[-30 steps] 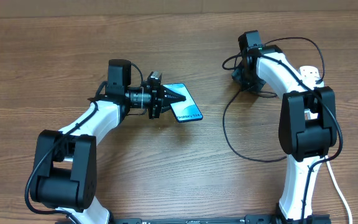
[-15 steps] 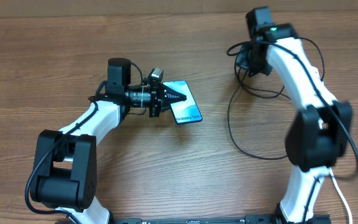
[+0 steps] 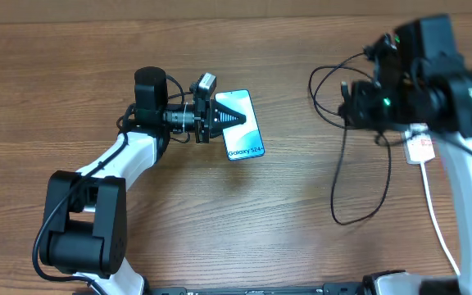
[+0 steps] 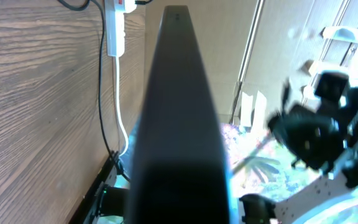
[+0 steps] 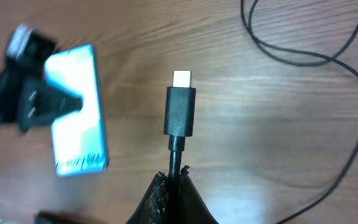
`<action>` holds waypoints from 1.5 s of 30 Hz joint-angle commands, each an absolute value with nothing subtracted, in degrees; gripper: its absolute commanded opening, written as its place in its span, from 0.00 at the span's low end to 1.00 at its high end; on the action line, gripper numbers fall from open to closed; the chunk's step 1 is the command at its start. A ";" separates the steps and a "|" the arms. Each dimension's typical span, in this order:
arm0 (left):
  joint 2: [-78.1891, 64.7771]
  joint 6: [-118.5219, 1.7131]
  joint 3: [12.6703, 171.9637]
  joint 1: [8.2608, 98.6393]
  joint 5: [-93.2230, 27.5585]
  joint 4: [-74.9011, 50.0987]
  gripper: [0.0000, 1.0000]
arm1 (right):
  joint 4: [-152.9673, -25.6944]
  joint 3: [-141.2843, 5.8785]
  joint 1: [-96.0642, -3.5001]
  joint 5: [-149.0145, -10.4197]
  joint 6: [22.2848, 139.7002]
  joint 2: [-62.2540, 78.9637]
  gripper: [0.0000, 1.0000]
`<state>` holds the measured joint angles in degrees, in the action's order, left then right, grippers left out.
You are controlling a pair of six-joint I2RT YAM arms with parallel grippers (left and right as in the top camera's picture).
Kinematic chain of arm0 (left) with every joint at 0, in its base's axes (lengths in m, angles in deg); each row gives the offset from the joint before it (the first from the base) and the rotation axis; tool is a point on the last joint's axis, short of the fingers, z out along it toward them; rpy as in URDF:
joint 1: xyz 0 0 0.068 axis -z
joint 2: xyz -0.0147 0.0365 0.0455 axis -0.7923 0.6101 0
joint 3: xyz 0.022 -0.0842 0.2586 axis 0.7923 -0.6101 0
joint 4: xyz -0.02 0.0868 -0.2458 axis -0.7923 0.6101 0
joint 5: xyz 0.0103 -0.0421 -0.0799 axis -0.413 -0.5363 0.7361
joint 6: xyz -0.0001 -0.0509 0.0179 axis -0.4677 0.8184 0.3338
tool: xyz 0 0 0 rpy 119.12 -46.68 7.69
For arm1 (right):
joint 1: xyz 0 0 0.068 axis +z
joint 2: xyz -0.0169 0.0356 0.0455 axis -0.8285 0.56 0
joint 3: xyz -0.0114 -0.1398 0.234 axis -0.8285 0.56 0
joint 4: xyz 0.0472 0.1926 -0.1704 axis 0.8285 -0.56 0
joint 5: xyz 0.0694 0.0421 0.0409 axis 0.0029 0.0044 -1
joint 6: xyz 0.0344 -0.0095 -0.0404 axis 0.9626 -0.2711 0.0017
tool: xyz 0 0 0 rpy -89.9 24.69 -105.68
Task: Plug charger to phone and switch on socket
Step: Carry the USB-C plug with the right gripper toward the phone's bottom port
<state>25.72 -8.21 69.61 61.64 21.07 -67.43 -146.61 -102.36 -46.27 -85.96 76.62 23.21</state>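
Note:
The phone point(image 3: 242, 131), with a light blue "Galaxy S24+" screen, is held at its upper left end by my left gripper point(image 3: 222, 118), which is shut on it. In the left wrist view the phone point(image 4: 179, 124) shows edge-on as a dark bar. My right gripper point(image 5: 173, 179) is shut on the black charger cable just behind its connector point(image 5: 180, 109), whose metal tip points away from the gripper, well to the right of the phone point(image 5: 76, 118). In the overhead view the right gripper point(image 3: 357, 105) is raised and blurred. The cable point(image 3: 359, 176) loops below it. The white socket strip point(image 3: 421, 146) is mostly hidden under the right arm.
The strip's thick white cord point(image 3: 437, 225) runs down the right side of the wooden table point(image 3: 220, 213). The strip point(image 4: 115, 28) and its cord also show in the left wrist view. A loose cable loop point(image 5: 316, 57) lies right of the connector.
My right arm has risen and swung right and toward the camera, carrying the cable end. My left gripper has shifted the phone slightly up and turned it more upright.

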 commanded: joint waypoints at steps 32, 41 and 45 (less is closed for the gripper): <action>26.37 -10.37 71.12 61.33 21.70 -70.14 0.04 | -88.95 -40.20 -11.94 -88.23 89.25 -0.18 0.04; 26.37 -15.38 71.12 61.33 21.68 -70.16 0.04 | -86.98 -41.94 -11.96 -83.03 89.82 -0.03 0.04; 26.37 -14.57 71.12 61.31 21.74 -70.11 0.04 | -87.02 -42.25 -11.96 -80.97 89.87 -0.03 0.04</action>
